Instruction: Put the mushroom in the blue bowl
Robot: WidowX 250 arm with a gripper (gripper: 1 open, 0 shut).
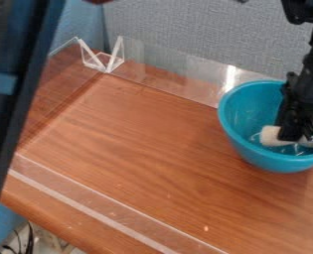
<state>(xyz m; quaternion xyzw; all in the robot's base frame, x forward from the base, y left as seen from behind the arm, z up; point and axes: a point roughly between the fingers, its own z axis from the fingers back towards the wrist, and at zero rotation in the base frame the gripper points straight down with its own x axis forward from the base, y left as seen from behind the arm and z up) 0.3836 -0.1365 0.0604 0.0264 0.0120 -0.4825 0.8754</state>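
The blue bowl (246, 117) stands at the right edge of the wooden table. My gripper (293, 130) points straight down into it, with its black fingers low inside, near the bowl's floor. The jaws are shut on the mushroom (270, 135). Its cream-white stem sticks out to the left of the fingers. A little of the cap shows to their right, and the rest is hidden behind them. I cannot tell whether the mushroom touches the bowl's bottom.
The brown wooden table (132, 149) has low clear plastic walls (105, 55) along its back and left. A grey backdrop stands behind it. A dark blurred band (24, 89) close to the camera covers the left side of the view.
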